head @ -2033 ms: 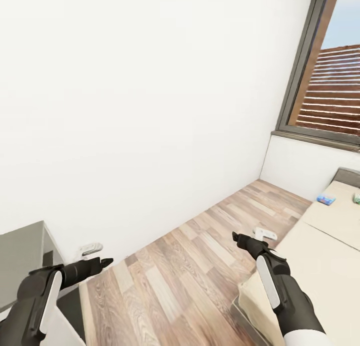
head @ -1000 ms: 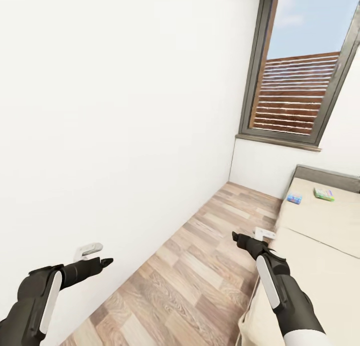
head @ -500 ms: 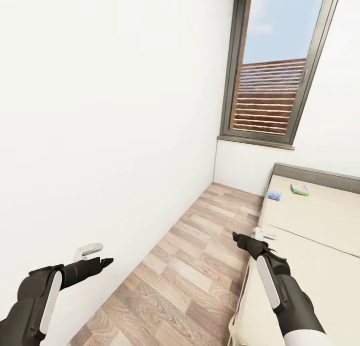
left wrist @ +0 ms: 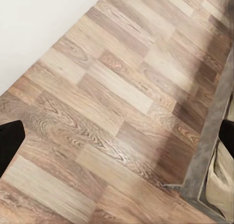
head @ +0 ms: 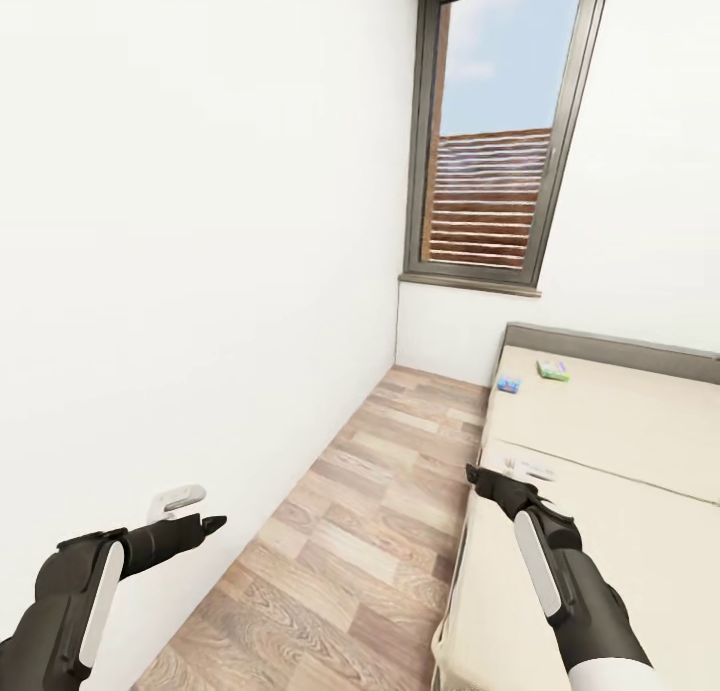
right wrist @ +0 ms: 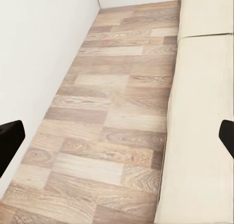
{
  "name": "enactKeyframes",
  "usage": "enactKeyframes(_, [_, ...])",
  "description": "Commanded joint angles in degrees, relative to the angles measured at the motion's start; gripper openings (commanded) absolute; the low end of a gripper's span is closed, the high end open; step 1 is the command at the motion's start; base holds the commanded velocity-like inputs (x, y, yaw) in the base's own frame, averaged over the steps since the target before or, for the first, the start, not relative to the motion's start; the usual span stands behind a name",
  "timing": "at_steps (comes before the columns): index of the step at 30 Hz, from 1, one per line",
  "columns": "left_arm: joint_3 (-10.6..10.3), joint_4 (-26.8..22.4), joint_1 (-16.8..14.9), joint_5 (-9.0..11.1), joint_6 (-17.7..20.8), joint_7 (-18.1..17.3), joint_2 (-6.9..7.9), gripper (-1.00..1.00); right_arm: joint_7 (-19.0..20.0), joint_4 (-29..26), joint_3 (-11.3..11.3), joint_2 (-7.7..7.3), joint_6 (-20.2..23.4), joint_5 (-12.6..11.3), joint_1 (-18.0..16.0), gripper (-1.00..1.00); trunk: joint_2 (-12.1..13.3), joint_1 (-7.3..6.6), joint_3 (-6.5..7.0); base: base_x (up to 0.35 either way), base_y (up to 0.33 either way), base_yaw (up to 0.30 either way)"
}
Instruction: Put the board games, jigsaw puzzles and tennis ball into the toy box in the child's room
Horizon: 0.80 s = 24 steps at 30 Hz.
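Observation:
Two of the board games lie at the far end of the bed [head: 620,441], near its grey headboard: a small blue one [head: 508,384] and a pale green one [head: 553,370]. My left gripper [head: 205,522] hangs open over the plank floor next to the white wall. Open too, my right gripper [head: 476,475] hovers at the bed's near left edge, far from both games. Between the spread fingers [right wrist: 10,139] in the right wrist view lie floor and cream mattress [right wrist: 204,112]. The table, the toy box, the jigsaw puzzles and the tennis ball are out of view.
A strip of wood plank floor [head: 380,491] runs between the white wall [head: 200,221] and the bed towards a dark-framed window [head: 495,141]. The bed's grey frame [left wrist: 214,136] borders the floor in the left wrist view.
The view has swung to the right: the window and bed sit further left in the picture and more of the bed shows. Both arms keep the same pose.

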Motion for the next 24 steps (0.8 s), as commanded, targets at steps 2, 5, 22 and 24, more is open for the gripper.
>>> enactKeyframes(2, [0.08, -0.04, -0.05, 0.11, 0.32, -0.12, 0.01, 1.0, -0.39, -0.02, -0.04, 0.04, 0.23, -0.61, -0.05, 1.0, -0.04, 0.0, 0.04, 0.018, 0.15, -0.238])
enactKeyframes(5, [0.08, -0.04, -0.06, 0.11, 0.35, -0.12, 0.01, 1.0, -0.39, 0.02, -0.04, 0.05, 0.23, -0.61, -0.05, 1.0, -0.04, 0.0, 0.21, 0.08, 0.21, -0.238])
enactKeyframes(22, [-0.01, -0.04, -0.03, 0.15, 0.31, -0.12, 0.01, 1.0, -0.39, 0.05, -0.21, 0.03, 0.23, -0.78, -0.05, 1.0, -0.04, 0.0, 1.15, 0.164, 0.081, -0.238])
enactKeyframes(24, [-0.01, -0.04, -0.03, 0.14, 0.31, -0.12, 0.01, 1.0, -0.39, 0.05, -0.22, 0.03, 0.23, -0.78, -0.05, 1.0, -0.04, 0.0, 1.26, 0.147, 0.002, -0.238])
